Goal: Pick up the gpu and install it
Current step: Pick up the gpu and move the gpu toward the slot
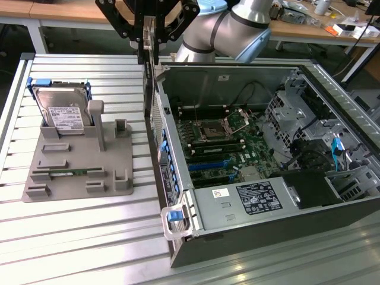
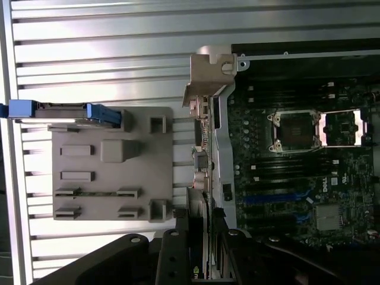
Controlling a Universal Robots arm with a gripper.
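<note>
claw (image 1: pixel 148 35) clamped on gpu (image 1: pixel 148 89), card edge-on | long axis level, silver bracket end pointing to far side of table, away from claw | hanging over wall of open computer case (image 1: pixel 249 237), between grey fixture (image 1: pixel 77 166) holding hard drive (image 1: pixel 62 110) and motherboard (image 1: pixel 225 148)

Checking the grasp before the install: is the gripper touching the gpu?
Touching. In the wrist view the gripper clamps the gpu from both sides with no gap, and the exterior view shows it hanging from the gripper.
</note>
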